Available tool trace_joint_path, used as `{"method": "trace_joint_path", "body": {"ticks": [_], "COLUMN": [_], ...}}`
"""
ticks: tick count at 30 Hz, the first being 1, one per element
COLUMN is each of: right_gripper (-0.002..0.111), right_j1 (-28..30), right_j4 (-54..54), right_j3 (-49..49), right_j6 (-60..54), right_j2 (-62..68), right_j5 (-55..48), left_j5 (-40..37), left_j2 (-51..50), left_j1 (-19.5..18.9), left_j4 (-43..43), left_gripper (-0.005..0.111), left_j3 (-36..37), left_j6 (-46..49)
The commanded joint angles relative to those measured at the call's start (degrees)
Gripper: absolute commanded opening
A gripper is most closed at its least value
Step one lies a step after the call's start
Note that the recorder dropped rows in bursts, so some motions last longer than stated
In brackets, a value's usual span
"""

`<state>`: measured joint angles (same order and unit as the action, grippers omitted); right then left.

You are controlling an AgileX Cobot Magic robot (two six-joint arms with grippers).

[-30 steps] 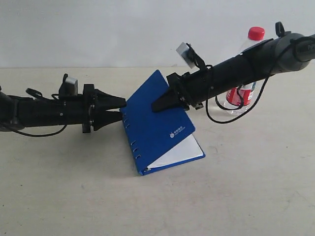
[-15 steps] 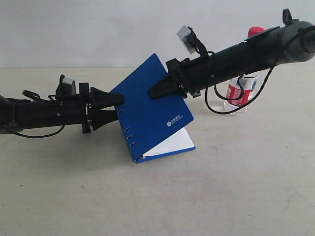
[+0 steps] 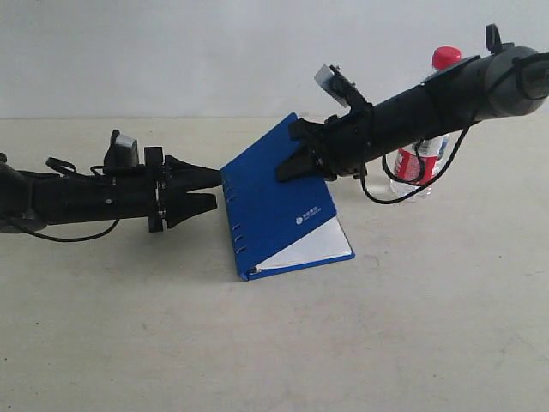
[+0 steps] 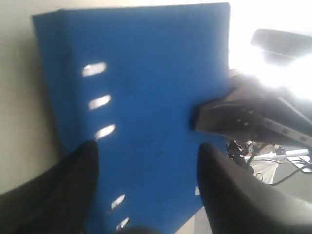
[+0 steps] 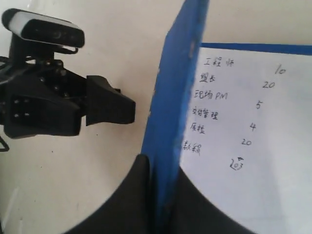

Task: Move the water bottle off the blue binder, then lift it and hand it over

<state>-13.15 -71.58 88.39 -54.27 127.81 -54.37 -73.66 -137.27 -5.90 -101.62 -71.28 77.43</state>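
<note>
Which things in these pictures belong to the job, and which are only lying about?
Belong to the job:
water bottle, standing on the table
blue binder, cover tilted up
right pincer, shut on the cover
left pincer, open beside the spine

Not part of it:
only the table itself and the wall behind

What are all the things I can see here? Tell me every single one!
blue binder: one, bright blue, on the table, cover tilted up off its pages.
white pages: one stack, white with handwriting, under the lifted cover.
water bottle: one, clear with red cap and red label, upright on the table behind the right arm, off the binder.
table: one, beige, under everything.
wall: one, whitish, behind the table.
left gripper: one, black, jaws open beside the binder's spine.
right gripper: one, black, jaws shut on the cover's edge.
</note>
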Motion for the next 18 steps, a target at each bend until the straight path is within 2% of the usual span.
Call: {"method": "trace_joint_path", "body": {"ticks": [1,9,12,18], "right_gripper": [0.000,0.000,0.000,0.000], "right_j1": [0.0,0.0,0.0,0.0], "right_j4": [0.2,-2.8,-7.2,-8.1], "right_j3": [0.3,0.3,0.3,0.3], "right_j6": [0.4,-1.7,-5.8,-5.8], "right_j2": [2.8,3.6,1.5,-3.9], "right_j5": [-2.1,-5.1,-8.3,-6.1], "left_j5": [3.7,3.7,3.7,3.9], "left_j2": [-1.0,-1.0,-1.0,-1.0], "left_j1": [0.8,0.8,-0.3,-3.2], "left_j4": [1.7,1.7,1.7,1.7], "left_gripper": [0.056,0.056,0.056,0.056], "left_j3": [0.2,0.2,0.2,0.2], "left_j6": [0.6,1.2,0.1,0.0]}}
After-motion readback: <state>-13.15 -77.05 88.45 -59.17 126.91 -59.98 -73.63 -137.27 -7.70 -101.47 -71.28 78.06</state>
